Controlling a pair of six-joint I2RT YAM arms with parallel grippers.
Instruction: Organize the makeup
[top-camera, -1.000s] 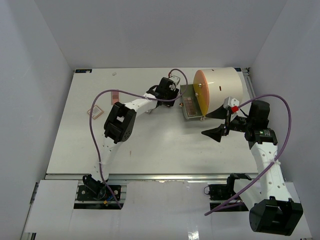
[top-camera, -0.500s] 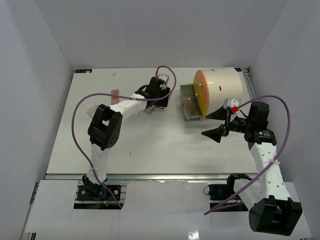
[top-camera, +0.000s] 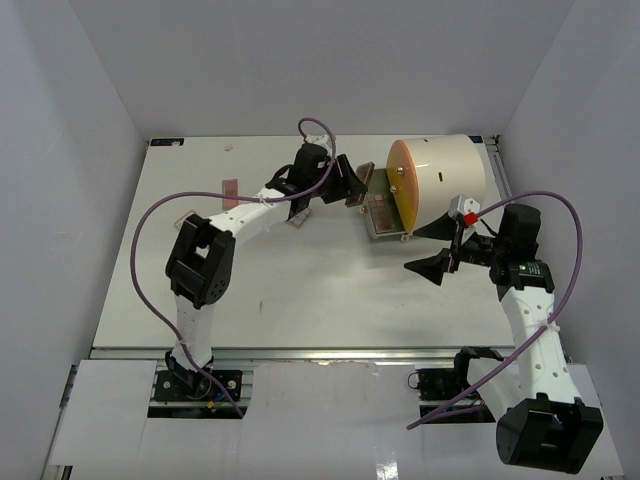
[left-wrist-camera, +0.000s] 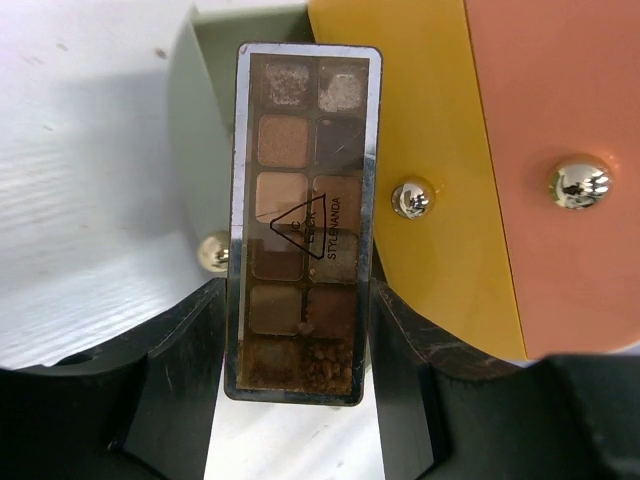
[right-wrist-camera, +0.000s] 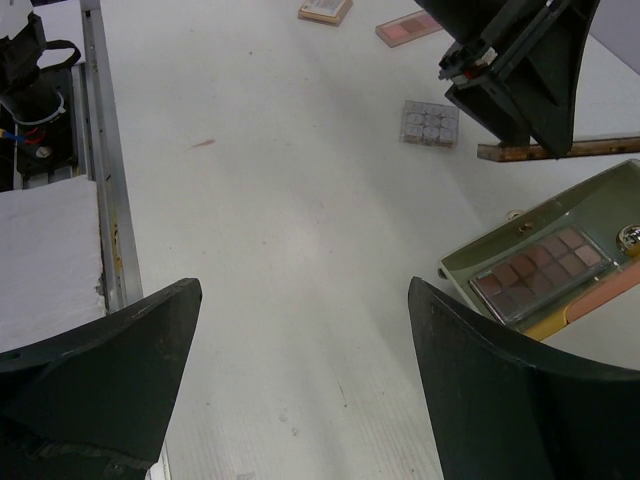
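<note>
My left gripper (top-camera: 352, 183) is shut on a long brown eyeshadow palette (left-wrist-camera: 303, 220), held by its long edges just above the open green drawer (left-wrist-camera: 203, 110) of the cream cylinder with the orange front (top-camera: 440, 175). A second brown palette (right-wrist-camera: 540, 266) lies in that drawer (right-wrist-camera: 610, 210). My right gripper (top-camera: 436, 248) is open and empty, in front of the cylinder, over bare table. A small grey square palette (right-wrist-camera: 430, 122), a pink palette (right-wrist-camera: 408, 28) and another flat compact (right-wrist-camera: 325, 9) lie on the table to the left; the pink palette also shows in the top view (top-camera: 232, 190).
The cylinder's yellow panel (left-wrist-camera: 420, 130) and orange panel (left-wrist-camera: 560, 150) carry round metal knobs. The table's near edge has a metal rail (right-wrist-camera: 105, 200), and white walls stand on three sides.
</note>
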